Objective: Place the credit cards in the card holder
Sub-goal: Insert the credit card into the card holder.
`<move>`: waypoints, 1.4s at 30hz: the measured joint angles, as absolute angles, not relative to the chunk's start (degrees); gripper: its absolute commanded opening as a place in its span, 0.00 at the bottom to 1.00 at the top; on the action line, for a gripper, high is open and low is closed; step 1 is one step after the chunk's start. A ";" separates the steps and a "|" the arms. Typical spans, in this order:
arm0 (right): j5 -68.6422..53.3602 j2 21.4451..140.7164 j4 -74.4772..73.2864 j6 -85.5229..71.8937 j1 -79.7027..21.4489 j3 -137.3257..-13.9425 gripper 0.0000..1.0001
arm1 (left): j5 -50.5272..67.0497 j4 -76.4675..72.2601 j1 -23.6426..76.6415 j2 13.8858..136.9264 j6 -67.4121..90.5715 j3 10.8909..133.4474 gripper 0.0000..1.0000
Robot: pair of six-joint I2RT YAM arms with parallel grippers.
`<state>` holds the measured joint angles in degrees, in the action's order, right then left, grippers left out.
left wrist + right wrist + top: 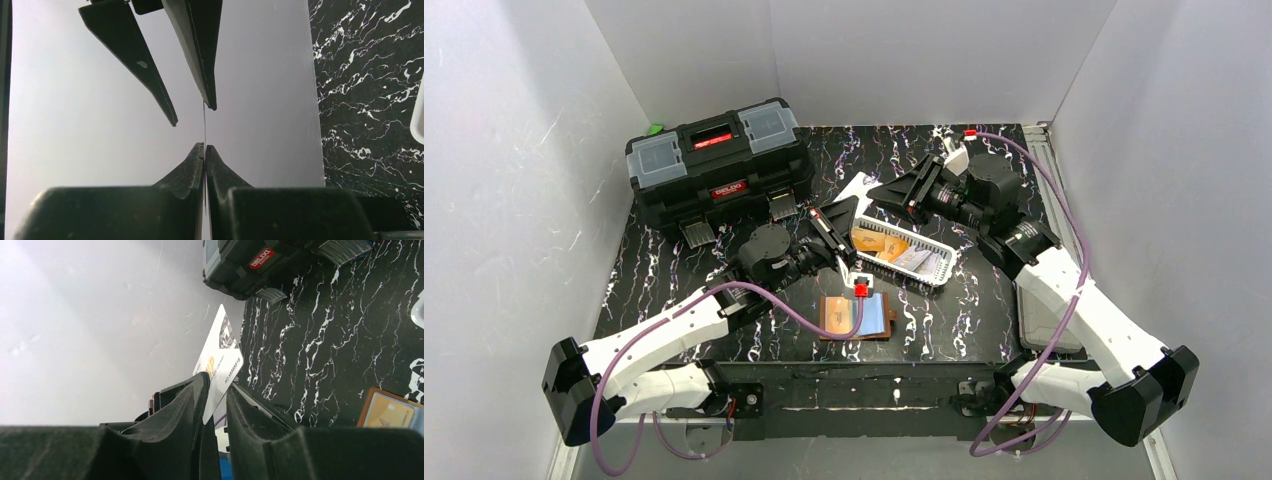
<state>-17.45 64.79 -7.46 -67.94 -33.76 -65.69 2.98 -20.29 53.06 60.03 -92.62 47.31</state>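
The left jaws pinched the thin credit card [222, 360], likely stiff and slippery, by one edge; the right jaws stood open around it.

Brown card holder [856, 316] lies open at the near side, orange card [836, 313] in its sleeve. More orange cards [876, 243] in the white basket [944, 262], one whitish card [220, 365] is midair, tilted.

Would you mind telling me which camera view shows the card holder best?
The top external view: the card holder lies open, almost wholly visible. The right wrist view catches only one corner; the left wrist view shows none of it.
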 measured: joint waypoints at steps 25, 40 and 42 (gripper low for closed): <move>-12.40 66.87 3.44 -73.28 -34.92 -62.24 0.01 | 1.74 -20.34 53.82 59.61 -93.60 46.24 0.67; -15.05 56.27 -14.81 -54.65 -33.85 -48.99 0.01 | 8.12 13.52 52.49 45.50 -52.84 46.13 1.00; -16.16 56.36 -16.69 -53.19 -33.87 -44.88 0.01 | 10.57 16.60 49.58 45.89 -45.78 45.30 1.00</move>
<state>-16.16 56.36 -16.69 -53.19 -33.87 -44.88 10.57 16.60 49.58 45.89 -45.78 45.30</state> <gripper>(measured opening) 0.029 0.990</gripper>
